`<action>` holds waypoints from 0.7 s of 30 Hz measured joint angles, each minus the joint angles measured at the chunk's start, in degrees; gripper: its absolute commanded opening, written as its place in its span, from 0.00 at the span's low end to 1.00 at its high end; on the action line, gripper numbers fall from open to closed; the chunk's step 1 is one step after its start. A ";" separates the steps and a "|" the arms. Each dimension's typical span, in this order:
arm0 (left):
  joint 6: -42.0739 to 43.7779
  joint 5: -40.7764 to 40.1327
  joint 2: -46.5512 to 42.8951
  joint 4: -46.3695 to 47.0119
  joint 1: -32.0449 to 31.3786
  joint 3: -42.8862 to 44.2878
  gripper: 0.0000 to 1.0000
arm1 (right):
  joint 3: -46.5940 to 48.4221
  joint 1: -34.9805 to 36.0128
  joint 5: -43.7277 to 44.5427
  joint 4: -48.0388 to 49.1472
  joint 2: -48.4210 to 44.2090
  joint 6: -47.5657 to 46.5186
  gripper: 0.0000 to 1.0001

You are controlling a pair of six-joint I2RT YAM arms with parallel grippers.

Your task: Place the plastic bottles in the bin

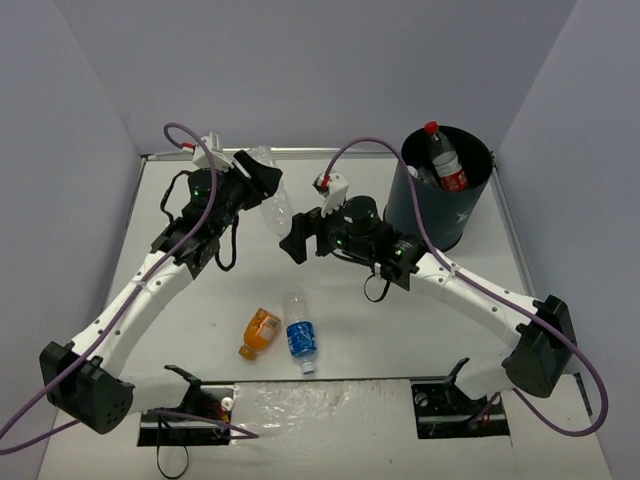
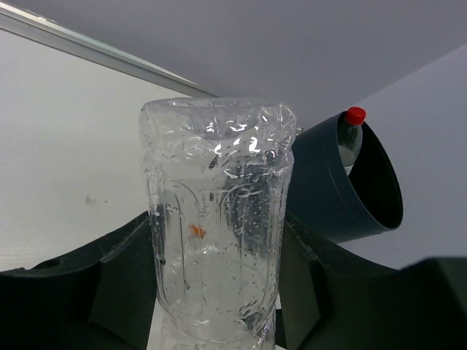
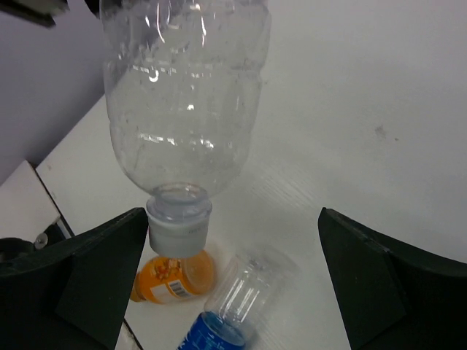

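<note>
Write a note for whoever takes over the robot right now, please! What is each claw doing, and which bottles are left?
Left gripper: shut on the large clear bottle, held off the table with its cap pointing down.
Right gripper: open and empty, its fingers spread wide around that bottle's cap end, not gripping.
Done: the red-labelled bottle stands in the bin. Anything else in there is too dark to name.
Left: bin the clear bottle, then the orange bottle and blue-labelled bottle, which lie side by side on the table.

Our plain enclosure
We see a flat white tabletop (image 1: pixel 380 340) hemmed by three plain pale lilac-grey panel walls (image 1: pixel 300 70), evenly lit.
</note>
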 measured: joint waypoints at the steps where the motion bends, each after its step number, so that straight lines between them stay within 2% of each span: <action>1: -0.01 -0.79 -0.81 0.12 -0.82 -0.41 0.22 | -0.37 0.26 0.01 2.00 0.06 0.62 1.00; 5: -0.09 -2.47 -2.00 0.35 -3.76 -1.06 0.22 | -2.25 1.13 0.04 10.11 0.09 2.88 0.99; 6: -0.12 -2.49 -2.03 0.57 -4.41 -1.37 0.22 | -2.49 1.39 0.04 11.57 0.11 3.26 0.96; 8: -0.27 -2.39 -2.06 0.72 -5.55 -1.96 0.22 | -2.63 1.81 0.04 14.19 0.54 3.93 0.87; 9: -0.31 -2.30 -2.08 0.84 -6.03 -2.30 0.22 | -2.55 1.91 0.11 15.24 0.95 4.21 0.67; 10: -0.29 -2.36 -2.10 0.85 -6.31 -2.54 0.33 | -2.45 1.91 0.41 15.88 1.42 4.48 0.55; 12: -0.14 -2.43 -2.27 0.75 -6.38 -2.68 0.63 | -2.41 1.86 0.92 16.65 2.48 5.03 0.36; 13: -0.03 -2.49 -2.34 0.68 -6.35 -2.71 0.85 | -2.39 1.86 1.21 17.03 2.91 5.29 0.31; 14: 0.15 -2.64 -2.34 0.61 -6.25 -2.72 0.95 | -2.35 1.90 1.58 17.47 3.15 5.51 0.29; 21: 1.53 -3.25 -5.01 0.07 -6.63 -3.08 0.97 | -2.30 1.17 10.88 15.21 2.62 5.92 0.24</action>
